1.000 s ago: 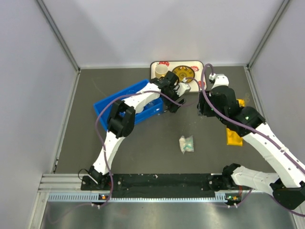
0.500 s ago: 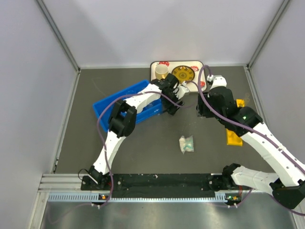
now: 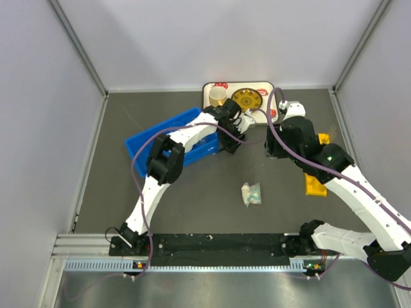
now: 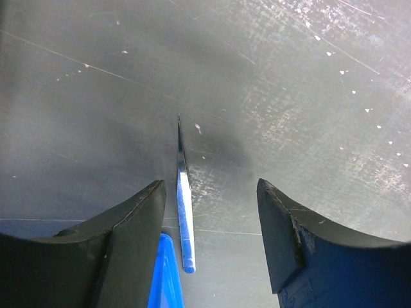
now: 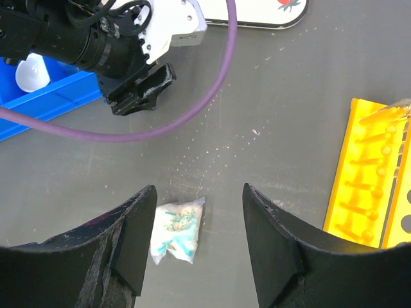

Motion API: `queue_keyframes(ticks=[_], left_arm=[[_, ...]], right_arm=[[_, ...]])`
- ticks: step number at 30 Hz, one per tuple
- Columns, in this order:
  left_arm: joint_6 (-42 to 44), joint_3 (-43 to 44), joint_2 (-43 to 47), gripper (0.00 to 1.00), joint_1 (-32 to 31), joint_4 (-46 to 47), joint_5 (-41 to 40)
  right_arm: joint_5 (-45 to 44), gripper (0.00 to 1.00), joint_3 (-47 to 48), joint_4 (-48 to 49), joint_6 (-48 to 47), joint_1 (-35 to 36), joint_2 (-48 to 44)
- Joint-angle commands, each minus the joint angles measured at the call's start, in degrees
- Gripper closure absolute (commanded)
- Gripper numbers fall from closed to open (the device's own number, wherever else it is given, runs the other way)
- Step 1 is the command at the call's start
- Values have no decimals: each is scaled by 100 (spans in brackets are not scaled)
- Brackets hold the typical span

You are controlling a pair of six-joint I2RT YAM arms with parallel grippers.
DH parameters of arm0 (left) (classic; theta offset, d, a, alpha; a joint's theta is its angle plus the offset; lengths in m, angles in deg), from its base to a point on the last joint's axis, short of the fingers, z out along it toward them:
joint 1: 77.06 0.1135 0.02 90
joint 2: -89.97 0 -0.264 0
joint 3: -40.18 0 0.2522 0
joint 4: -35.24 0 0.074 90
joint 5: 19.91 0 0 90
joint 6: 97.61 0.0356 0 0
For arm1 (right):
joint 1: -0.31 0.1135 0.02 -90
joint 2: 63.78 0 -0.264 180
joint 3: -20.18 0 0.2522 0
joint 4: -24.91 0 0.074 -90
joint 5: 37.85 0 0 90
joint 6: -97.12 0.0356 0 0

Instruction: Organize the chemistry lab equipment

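Left fingers [image 4: 131, 247] closer together than before, low astride 1 thin metal tool [image 4: 184, 218]

No word, number or brand can be read anywhere in these views. The tray [image 3: 208, 90] carries small red marks along its rim (too small and blurred to tell whether they are letters or decoration). The packet [image 5: 174, 231] shows teal and white bits through its clear wrap, but no print on it can be made out.
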Motion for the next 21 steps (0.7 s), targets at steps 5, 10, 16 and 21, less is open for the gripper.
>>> queue_keyframes(ticks=[5,10,16,21], left_arm=[[-128,257,-507,39,47,-242,209],[-181,397,-639,48,47,-251,262],[-260,424,-508,45,47,-242,227],[-269,433,-192,32,47,-190,16]], right_arm=[[-36,44,-48,117,-98,-30,-189],[-37,44,-74,117,-124,-39,-181],[-28,44,-39,126,-133,-39,-154],[34,44,-21,135,-133,-39,-119]])
